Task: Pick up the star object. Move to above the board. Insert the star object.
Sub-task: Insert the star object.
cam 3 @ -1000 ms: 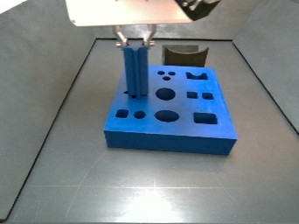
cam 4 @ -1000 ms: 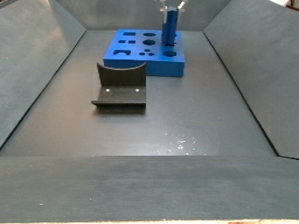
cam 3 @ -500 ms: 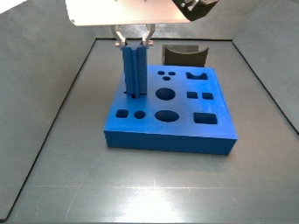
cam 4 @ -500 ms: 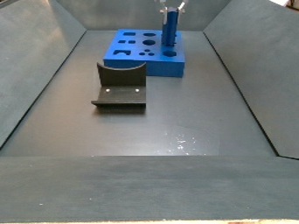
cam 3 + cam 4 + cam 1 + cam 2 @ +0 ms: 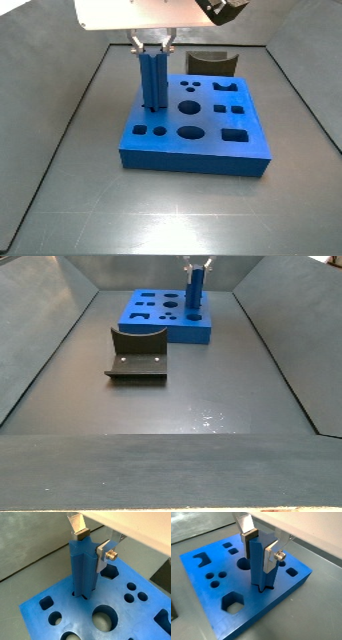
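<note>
One blue rod, the star object, stands upright near the left edge of the board in a side view, its lower end sitting over a cut-out on the board's top face. The gripper sits directly above it at the rod's top end, clenched on the star object. In both wrist views the flat silver fingers press against opposite sides of the rod's upper part (dark pads against the ridged blue faces), and the foot of the star object is over a star-shaped hole in the board. Round, square, oval and hexagonal holes lie around it. To the right, behind the board's far edge, stands the dark fixture; in a side view the fixture rests on the floor just beside the board.
</note>
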Robot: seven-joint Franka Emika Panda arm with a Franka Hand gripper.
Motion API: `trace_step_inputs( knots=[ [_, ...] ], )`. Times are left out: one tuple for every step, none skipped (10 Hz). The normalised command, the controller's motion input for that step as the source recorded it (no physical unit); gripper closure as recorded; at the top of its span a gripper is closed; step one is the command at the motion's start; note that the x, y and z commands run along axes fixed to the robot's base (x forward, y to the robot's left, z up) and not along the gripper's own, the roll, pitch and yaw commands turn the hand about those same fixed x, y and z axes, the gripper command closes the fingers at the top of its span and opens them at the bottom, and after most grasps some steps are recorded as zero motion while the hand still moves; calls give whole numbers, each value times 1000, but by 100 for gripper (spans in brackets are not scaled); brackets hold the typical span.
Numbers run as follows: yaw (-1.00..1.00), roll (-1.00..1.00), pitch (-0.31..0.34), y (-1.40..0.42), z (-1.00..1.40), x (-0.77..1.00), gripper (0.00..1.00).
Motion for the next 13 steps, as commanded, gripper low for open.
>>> trace_step_inputs(
  knots=[
    [0, 91, 0, 0, -71, -60, 100],
    [-74, 494, 0, -63, -117, -246, 100],
    [0, 29, 0, 0, 0, 0, 100],
    [-46, 0, 0, 0, 0, 0, 100],
    [-489, 149, 0, 0, -157, 0, 100],
    [-157, 0, 0, 0, 0, 9, 100],
    [-66, 0, 0, 0, 0, 0, 100],
    [-531, 129, 54, 0, -80, 0, 100],
    [-126, 0, 26, 0, 0, 0, 100],
    [-29, 0, 0, 0, -17, -51, 100],
    [-143, 23, -26, -46, -131, -140, 100],
    [-449, -9, -203, -86, -360, -180, 100],
    [-71, 0, -31, 0, -46, 60, 100]
  ],
)
